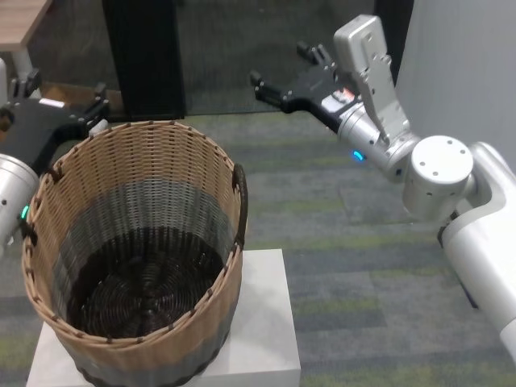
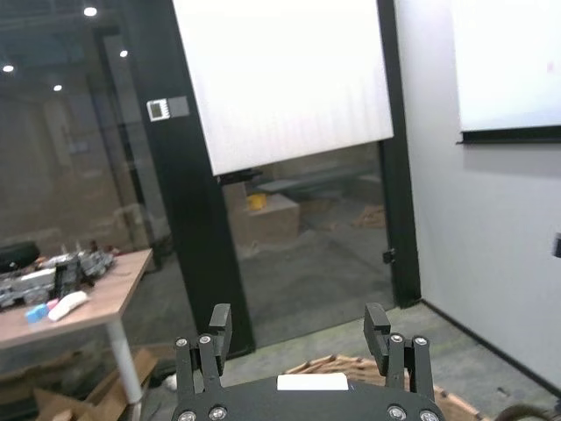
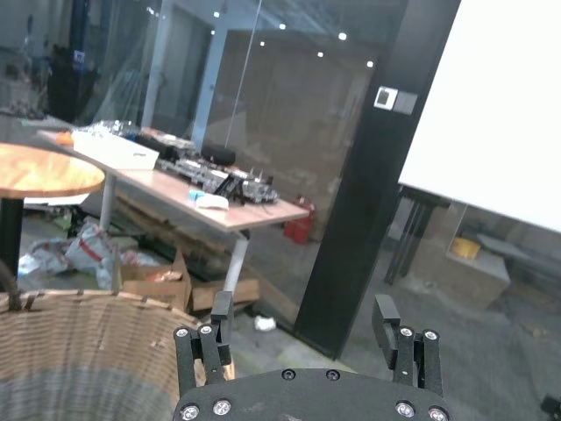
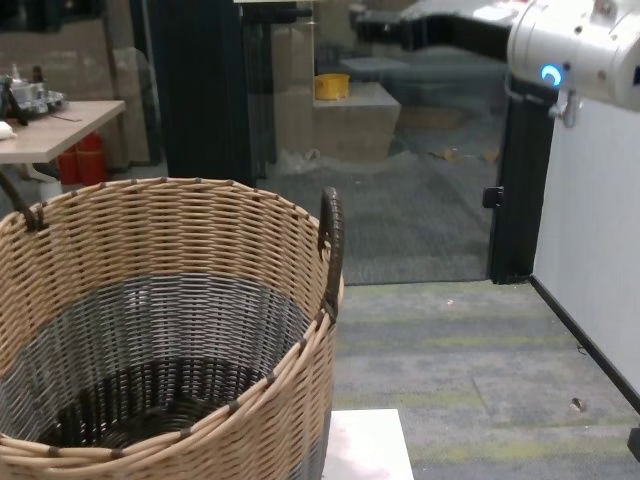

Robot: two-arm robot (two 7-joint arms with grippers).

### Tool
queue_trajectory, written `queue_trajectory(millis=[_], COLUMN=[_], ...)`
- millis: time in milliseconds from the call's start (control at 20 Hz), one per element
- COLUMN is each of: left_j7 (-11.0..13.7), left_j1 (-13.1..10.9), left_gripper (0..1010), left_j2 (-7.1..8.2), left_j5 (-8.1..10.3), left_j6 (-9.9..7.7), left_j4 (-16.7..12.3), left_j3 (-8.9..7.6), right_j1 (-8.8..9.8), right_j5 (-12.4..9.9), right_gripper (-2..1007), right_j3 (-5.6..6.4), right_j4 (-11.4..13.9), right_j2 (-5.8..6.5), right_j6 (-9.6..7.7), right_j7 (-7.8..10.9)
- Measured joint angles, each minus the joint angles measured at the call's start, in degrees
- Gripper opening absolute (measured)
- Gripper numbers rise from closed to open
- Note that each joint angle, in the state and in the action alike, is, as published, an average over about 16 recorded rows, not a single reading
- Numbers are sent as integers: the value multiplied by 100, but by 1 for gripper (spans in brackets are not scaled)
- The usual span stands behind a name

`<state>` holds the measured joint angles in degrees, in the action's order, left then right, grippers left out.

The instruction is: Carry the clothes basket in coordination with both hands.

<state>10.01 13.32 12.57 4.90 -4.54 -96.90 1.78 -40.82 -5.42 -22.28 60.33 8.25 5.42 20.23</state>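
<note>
The clothes basket stands upright and empty on a white block, with a tan top band, a grey middle and a dark bottom. One dark loop handle shows on its right side. My left gripper is open, level with the far left rim and holding nothing. The left wrist view shows its open fingers over a bit of basket rim. My right gripper is open, raised above and to the right of the basket, apart from it. In the right wrist view the basket lies to the left of that gripper.
Carpeted floor spreads to the right of the block. A black pillar and glass wall stand behind the basket. A white wall rises on the right. A wooden table stands in front of the glass.
</note>
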Motion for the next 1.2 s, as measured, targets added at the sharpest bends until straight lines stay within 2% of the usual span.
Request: queue_trajectory(millis=[500, 850, 1200], left_j7=[4, 66, 104], left_j1=[47, 118, 159], left_gripper=[1002, 1002, 1002], left_j2=[-120, -114, -90], left_j5=[-4, 8, 7], left_j6=[-30, -61, -58], left_j4=[-233, -213, -155], left_j3=[244, 390, 446], right_j1=[6, 75, 123], right_j5=[-96, -133, -143], right_gripper=[1001, 1001, 1001], right_j3=[189, 228, 226], right_j4=[303, 448, 512], right_j2=[107, 184, 222], right_j6=[61, 121, 165], right_j7=[49, 94, 123])
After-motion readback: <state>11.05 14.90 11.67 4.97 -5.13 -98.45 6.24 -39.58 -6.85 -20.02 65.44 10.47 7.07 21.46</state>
